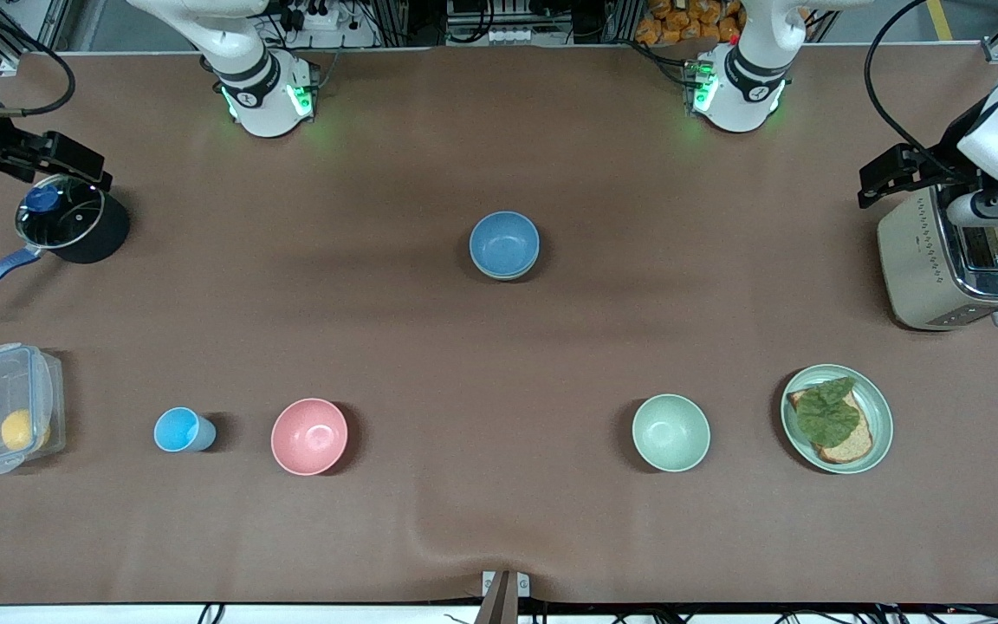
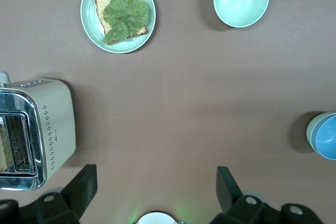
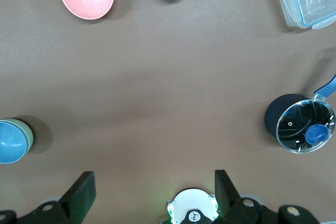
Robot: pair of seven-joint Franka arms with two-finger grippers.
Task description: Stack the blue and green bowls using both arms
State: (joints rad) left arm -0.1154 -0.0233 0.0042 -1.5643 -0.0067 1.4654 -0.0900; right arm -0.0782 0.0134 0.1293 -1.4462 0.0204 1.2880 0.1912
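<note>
Sitting near the middle of the tabletop (image 1: 430,520), the blue bowl (image 1: 504,243) is nested inside the green bowl (image 1: 506,272), whose pale rim shows beneath it. Both arms wait high at the tabletop's ends. The left hand (image 2: 157,190) hangs over the toaster (image 1: 954,264) at the left arm's end, fingers spread wide and holding nothing. The right hand (image 3: 155,190) hangs over the lidded saucepan (image 1: 66,221) at the right arm's end, likewise wide and empty. Nearer the front edge stand a clear container (image 1: 5,407), a light-blue cup (image 1: 180,430), a pink bowl (image 1: 309,436), a mint bowl (image 1: 670,432) and a plate (image 1: 880,420) of bread with lettuce.
</note>
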